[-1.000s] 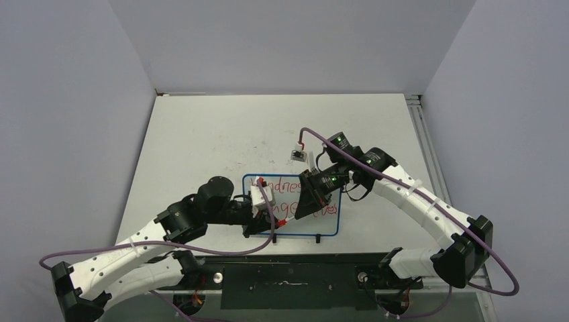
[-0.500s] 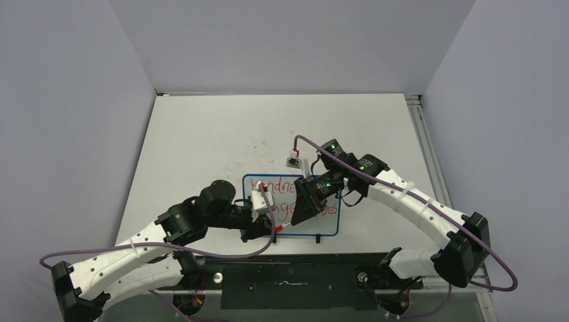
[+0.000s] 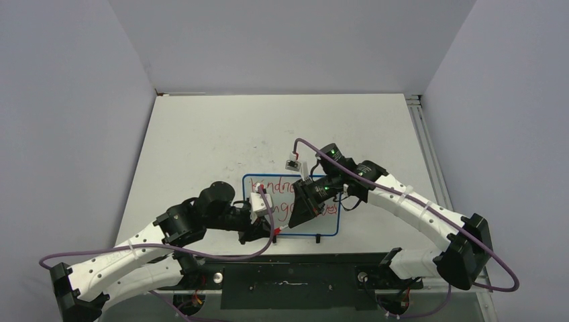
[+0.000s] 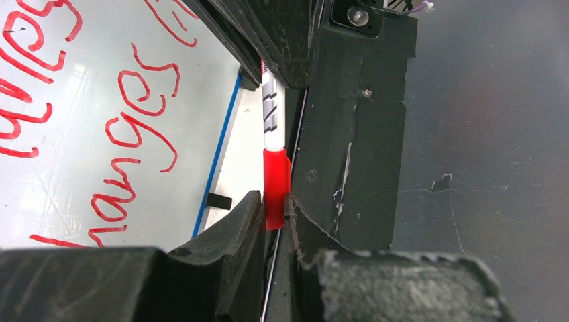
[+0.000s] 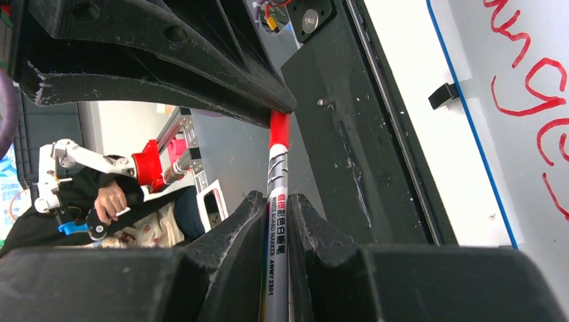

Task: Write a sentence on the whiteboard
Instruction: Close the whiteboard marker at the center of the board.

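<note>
The whiteboard (image 3: 329, 225), blue-framed and carrying red handwriting, lies near the table's front edge. It also shows in the left wrist view (image 4: 100, 100) and the right wrist view (image 5: 530, 60). A silver whiteboard marker (image 5: 276, 228) with a red cap (image 4: 276, 188) is held over the board's near edge between both grippers. My left gripper (image 4: 272, 201) is shut on the red cap. My right gripper (image 5: 276, 201) is shut on the barrel. In the top view the left gripper (image 3: 272, 231) and the right gripper (image 3: 290, 223) meet tip to tip at the marker (image 3: 282, 228).
Two black clips (image 3: 317, 237) sit on the board's near edge. The black base plate (image 3: 295, 275) runs along the table's front. A metal rail (image 3: 426, 147) lines the right side. Walls close in the left, back and right. A person (image 5: 107, 201) sits beyond the table.
Both grippers have drifted slightly left and toward the near edge, staying joined at the marker. The right arm has come lower over the board.
</note>
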Controlling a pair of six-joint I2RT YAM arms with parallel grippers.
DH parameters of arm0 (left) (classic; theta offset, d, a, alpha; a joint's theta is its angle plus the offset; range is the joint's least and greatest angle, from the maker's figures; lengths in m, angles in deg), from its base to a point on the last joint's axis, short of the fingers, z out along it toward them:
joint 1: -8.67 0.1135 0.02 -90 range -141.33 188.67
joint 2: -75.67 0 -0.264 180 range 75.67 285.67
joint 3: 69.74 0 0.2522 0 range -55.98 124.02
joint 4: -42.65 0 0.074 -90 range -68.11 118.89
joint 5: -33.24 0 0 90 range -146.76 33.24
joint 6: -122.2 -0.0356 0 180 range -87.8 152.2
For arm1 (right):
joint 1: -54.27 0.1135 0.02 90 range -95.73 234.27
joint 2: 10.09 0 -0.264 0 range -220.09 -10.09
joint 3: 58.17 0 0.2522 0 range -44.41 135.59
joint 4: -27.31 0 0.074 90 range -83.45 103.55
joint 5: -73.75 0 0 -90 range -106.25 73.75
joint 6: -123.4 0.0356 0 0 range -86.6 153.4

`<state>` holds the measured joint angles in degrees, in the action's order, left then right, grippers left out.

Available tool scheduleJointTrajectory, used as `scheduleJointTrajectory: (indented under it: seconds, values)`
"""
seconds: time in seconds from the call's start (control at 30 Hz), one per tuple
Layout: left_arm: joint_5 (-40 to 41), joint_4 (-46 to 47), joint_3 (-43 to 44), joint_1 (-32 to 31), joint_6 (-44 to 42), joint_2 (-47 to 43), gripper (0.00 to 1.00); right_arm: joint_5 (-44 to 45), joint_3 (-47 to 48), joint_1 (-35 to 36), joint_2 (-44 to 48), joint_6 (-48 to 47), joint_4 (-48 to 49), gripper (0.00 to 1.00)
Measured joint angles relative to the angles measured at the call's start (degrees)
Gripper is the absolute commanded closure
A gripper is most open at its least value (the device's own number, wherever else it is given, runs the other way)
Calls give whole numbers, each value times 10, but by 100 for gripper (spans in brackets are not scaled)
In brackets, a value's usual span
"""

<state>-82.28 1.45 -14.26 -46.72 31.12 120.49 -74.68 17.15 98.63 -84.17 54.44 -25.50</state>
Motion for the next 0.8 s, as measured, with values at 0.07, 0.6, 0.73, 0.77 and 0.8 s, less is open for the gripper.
scheduleJointTrajectory:
  seconds: [0.07,0.6,0.73,0.77,0.8]
  values:
    - [0,-2,0,0,0,0,100,1,-4,1,2,6,6,94]
    - [-3,-29,0,0,0,-6,100,12,-43,23,16,55,68,94]
    - [-3,-35,0,0,0,-8,100,15,-47,27,16,64,79,94]
    - [-3,-37,0,0,0,-9,100,16,-49,28,17,67,83,94]
    - [-3,-39,0,0,0,-9,100,16,-52,30,17,69,87,94]
